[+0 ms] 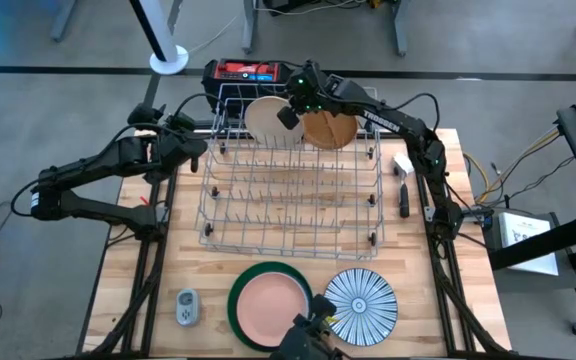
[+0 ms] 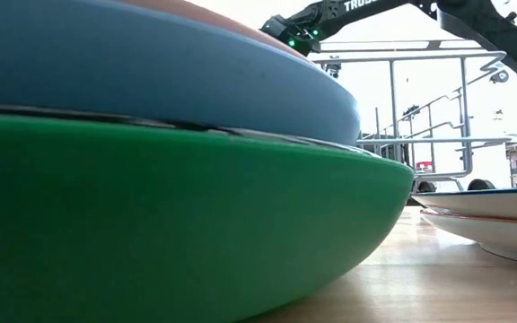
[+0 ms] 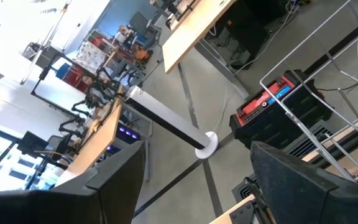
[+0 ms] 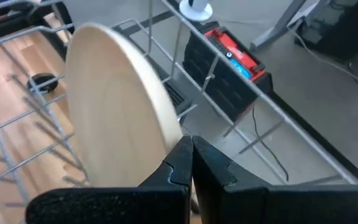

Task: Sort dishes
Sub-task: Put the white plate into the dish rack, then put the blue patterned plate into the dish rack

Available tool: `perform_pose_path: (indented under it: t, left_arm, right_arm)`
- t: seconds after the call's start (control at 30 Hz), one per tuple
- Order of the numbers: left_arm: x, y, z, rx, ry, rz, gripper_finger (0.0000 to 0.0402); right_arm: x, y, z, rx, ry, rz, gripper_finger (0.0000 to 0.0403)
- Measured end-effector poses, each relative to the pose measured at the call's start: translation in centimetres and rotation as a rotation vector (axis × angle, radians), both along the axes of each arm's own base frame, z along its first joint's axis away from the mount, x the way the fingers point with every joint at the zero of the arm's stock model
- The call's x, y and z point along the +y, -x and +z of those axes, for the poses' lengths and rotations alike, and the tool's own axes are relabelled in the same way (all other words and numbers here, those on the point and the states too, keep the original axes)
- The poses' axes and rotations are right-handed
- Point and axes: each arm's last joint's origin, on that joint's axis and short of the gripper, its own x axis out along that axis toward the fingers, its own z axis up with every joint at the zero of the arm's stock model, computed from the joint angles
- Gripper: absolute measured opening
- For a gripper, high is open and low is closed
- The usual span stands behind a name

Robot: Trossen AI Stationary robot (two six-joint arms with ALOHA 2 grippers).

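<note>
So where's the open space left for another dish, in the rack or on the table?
The wire rack is bare across its middle and front rows; only its back row is crowded, with the cream plate, the tan plate and the shut right gripper. On the table, wood is free between the grey gadget and the rack's front edge.

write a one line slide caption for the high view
Right hand shut at the wire rack's back by two standing plates; left hand waits open.
</note>
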Motion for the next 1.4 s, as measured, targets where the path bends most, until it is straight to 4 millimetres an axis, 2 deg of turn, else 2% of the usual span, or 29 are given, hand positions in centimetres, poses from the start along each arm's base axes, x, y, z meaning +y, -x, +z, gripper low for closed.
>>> perform_pose_path:
  t: [0.17, 0.67, 0.83, 1.13, 1.27, 1.4]
  left_arm:
    - [0.0, 0.0, 0.0, -0.001, 0.0, 0.0, 0.0279]
    - [0.0, 0.0, 0.0, -0.001, 0.0, 0.0, 0.0279]
    - [0.0, 0.0, 0.0, -0.001, 0.0, 0.0, 0.0279]
    - [0.0, 0.0, 0.0, -0.004, 0.011, -0.01, 0.0279]
    - [-0.1, -0.3, -0.3, -0.032, 0.096, -0.082, 0.0279]
    - [-0.3, -0.6, -0.6, -0.074, 0.236, -0.201, 0.0279]
  right_arm:
    - [0.4, -0.7, 0.5, -0.039, 0.042, 0.038, 0.0]
    - [0.4, -0.8, 0.6, -0.061, 0.036, 0.071, 0.0]
    - [1.0, 0.4, 2.6, -0.051, 0.074, 0.039, 0.0]
    - [3.6, 3.1, 5.1, 0.053, 0.033, 0.075, 0.0]
    - [5.2, 3.8, 5.3, 0.121, 0.001, 0.108, 0.0]
    - [7.7, 4.4, 5.6, 0.167, -0.022, 0.158, 0.0]
